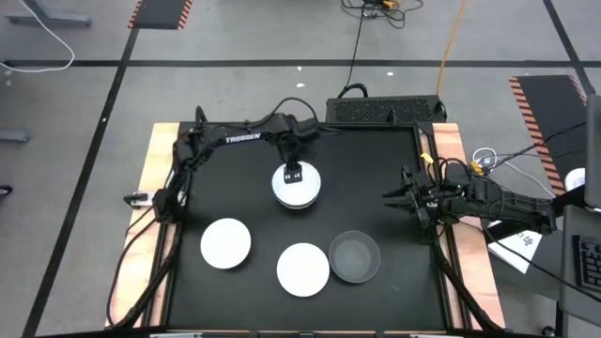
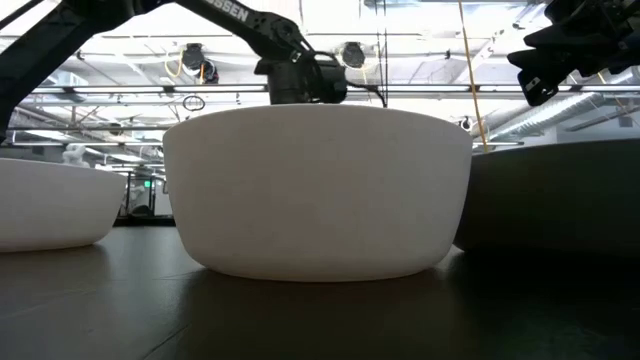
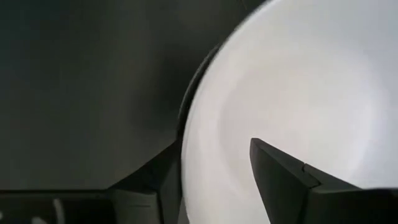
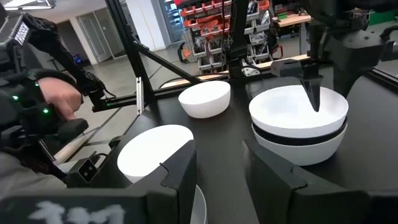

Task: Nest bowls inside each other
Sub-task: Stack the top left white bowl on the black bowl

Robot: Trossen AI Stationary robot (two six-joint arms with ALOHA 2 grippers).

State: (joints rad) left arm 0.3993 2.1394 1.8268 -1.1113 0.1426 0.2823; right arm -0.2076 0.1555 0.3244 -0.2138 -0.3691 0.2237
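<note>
Looking straight down, the high view shows the left gripper [image 1: 296, 175] over a stack of bowls [image 1: 297, 186] near the middle of the black table [image 1: 394, 160]; its fingers stand apart across the stack's rim, one inside the top white bowl and one outside, and whether they press the rim I cannot tell; the left wrist view shows the inner finger [image 3: 280, 180] over the white inside, which the overhead picture hides; only the right wrist view shows the stack's side [image 4: 298, 134]: white on top, a black band, white beneath; three single bowls lie nearer the front edge, a white bowl [image 1: 226, 243] to the left, a second white bowl [image 1: 303, 268] in the middle, and a grey bowl [image 1: 355, 257] just beside it; the low view fills with the middle white bowl's wall [image 2: 318, 190]; the right gripper [image 1: 392, 196] waits near the table's right edge, fingers partly apart and holding nothing; a person's hand [image 4: 59, 96] appears only in the right wrist view, beyond the table.
</note>
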